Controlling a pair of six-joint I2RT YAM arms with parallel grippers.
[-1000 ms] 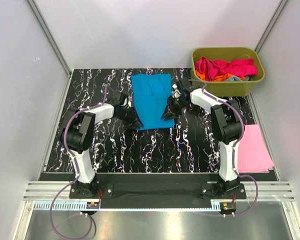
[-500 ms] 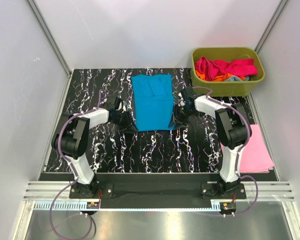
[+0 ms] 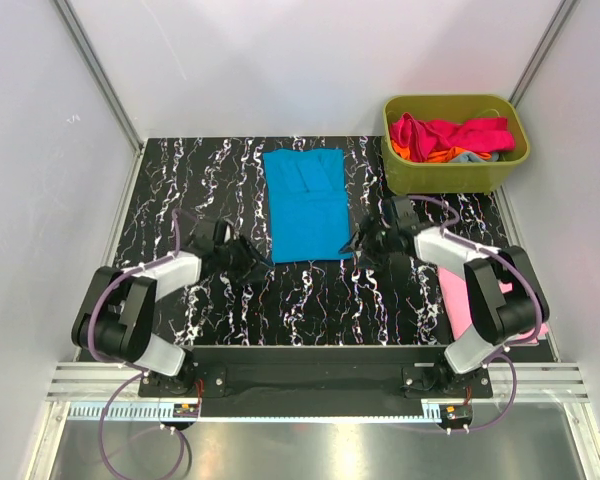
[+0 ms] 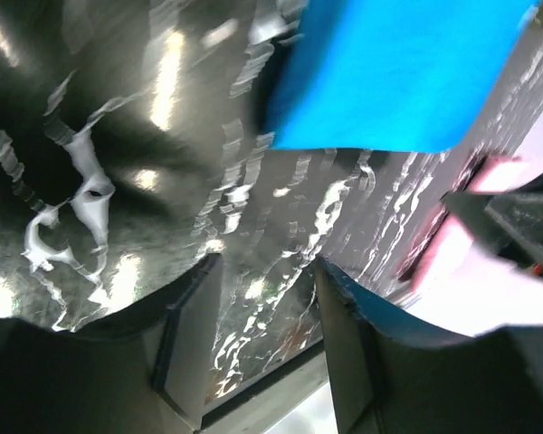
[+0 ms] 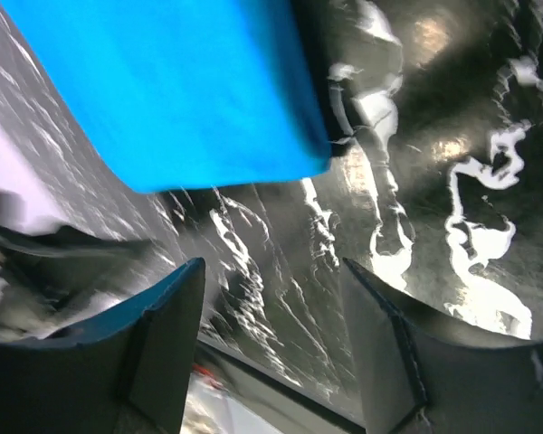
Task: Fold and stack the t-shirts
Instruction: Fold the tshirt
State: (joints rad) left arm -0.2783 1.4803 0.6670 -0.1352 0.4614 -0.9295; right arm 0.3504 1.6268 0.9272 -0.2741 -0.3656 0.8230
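Standing at the near edge, I see the light pink t-shirt (image 3: 455, 305) lying flat at about 4 o'clock on the black marbled table (image 3: 310, 300), partly under the right arm. Further in, the left gripper (image 3: 252, 260) sits low over the table with its fingers spread and nothing between them. The right gripper (image 3: 360, 244) is likewise released and empty. The cyan-blue t-shirt (image 3: 305, 205) lies folded into a neat rectangle near the table's middle. Its near corners are just beyond the two grippers, at 1 o'clock from the left one and 11 o'clock from the right one, and neither is touching it. Farthest off, at 1 o'clock, the olive-green tub (image 3: 455, 178) holds a crumpled heap: a magenta shirt (image 3: 470, 132) on top, with an orange shirt (image 3: 435, 155) and a grey-blue shirt (image 3: 468, 157) peeking out beneath.
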